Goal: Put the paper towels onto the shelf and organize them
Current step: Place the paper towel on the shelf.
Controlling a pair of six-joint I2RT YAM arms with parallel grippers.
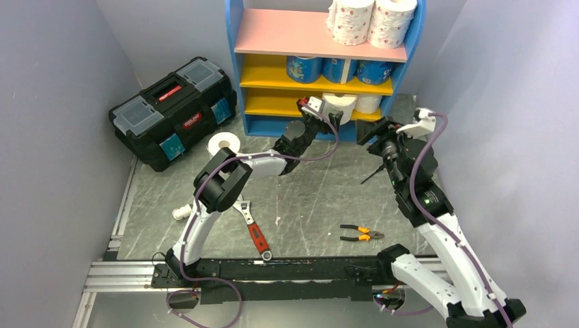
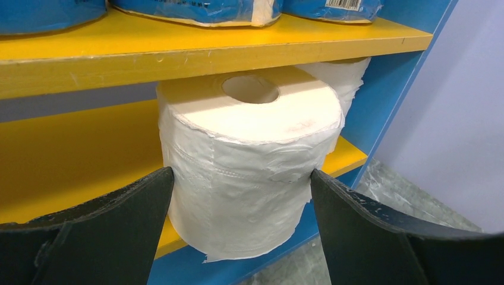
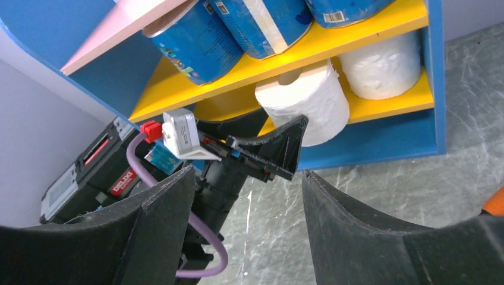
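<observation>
Left wrist view: my left pincer [image 2: 242,178] is spread wide, its fingers pressed against both flanks of a plain paper towel roll [image 2: 249,136]. The roll stands upright at the front edge of the lower yellow board [image 2: 71,160] of the blue shelf [image 1: 235,61], its base slightly overhanging. Another plain roll [image 2: 342,77] sits just behind it. My right pincer [image 3: 248,173] is partly open, holding nothing, near the shelf.

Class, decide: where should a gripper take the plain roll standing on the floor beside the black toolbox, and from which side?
From above, closing across its curved side wall: the plain roll stands on end with its core opening upward, so the wall is vertical.
</observation>
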